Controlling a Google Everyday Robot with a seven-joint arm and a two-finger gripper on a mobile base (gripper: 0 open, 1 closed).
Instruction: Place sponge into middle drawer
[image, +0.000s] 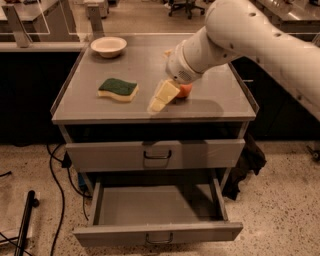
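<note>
The sponge, dark green on top of pale yellow foam, lies on the grey cabinet top at its left front. My gripper hangs over the middle of the cabinet top, to the right of the sponge and apart from it, with pale yellow fingers pointing down and left. It holds nothing that I can see. The middle drawer is pulled out below, with a bare grey floor and a small dark handle on its front.
An orange fruit sits just behind my gripper, partly hidden by it. A white bowl stands at the back left of the top. The upper drawer front is shut. Cables lie on the floor at left.
</note>
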